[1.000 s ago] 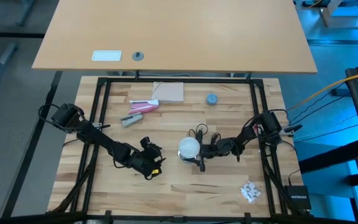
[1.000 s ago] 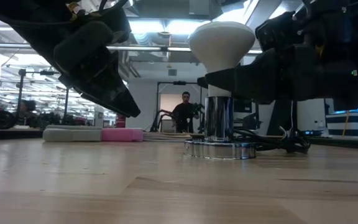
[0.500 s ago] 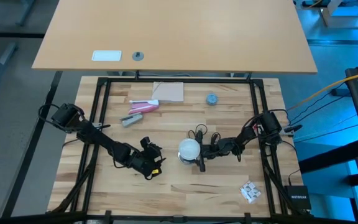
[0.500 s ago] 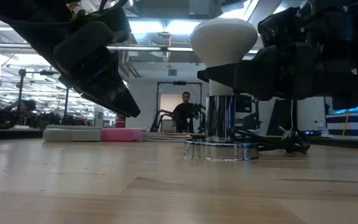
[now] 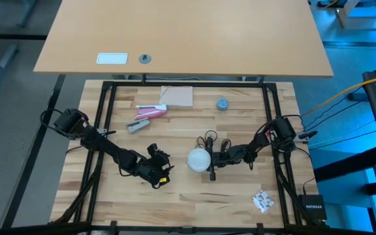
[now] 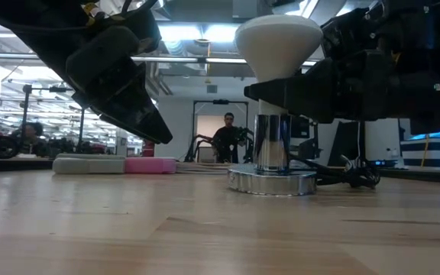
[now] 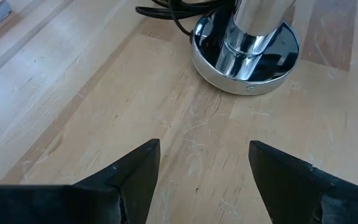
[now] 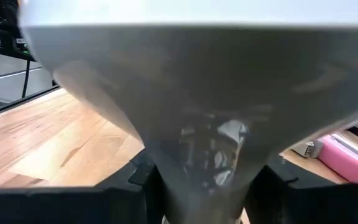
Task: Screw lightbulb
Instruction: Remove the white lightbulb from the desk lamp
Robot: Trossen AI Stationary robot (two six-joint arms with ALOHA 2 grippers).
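Note:
The white lightbulb (image 5: 198, 159) stands upright with its lower end in the silvery socket (image 6: 272, 149), whose round foot (image 7: 246, 55) rests on the table. My right gripper (image 5: 211, 163) reaches in level from the table's right and is shut on the bulb below its globe (image 6: 277, 42). My left gripper (image 5: 156, 171) hangs open to the left of the socket, tilted down above the bare wood. Its two fingers (image 7: 135, 174) show in the left wrist view with nothing between them. My right gripper pinches the bulb's tapered neck (image 8: 207, 149), just above the socket, between its two fingers (image 8: 143, 180). The fingers come level from the table's right, one on each side of the neck. The bulb stays upright, its lower end in the socket.
A black cord (image 5: 209, 139) coils behind the socket. A pink and a grey object (image 5: 147, 114), a tan card (image 5: 177, 96) and a blue-grey cap (image 5: 222, 103) lie toward the far edge. A white crumpled piece (image 5: 262, 200) lies near right. A person (image 6: 228, 137) stands far behind.
My right gripper's fingers have drawn in against the bulb's neck. The bulb with its socket has stayed in place on the table. My left gripper has kept still.

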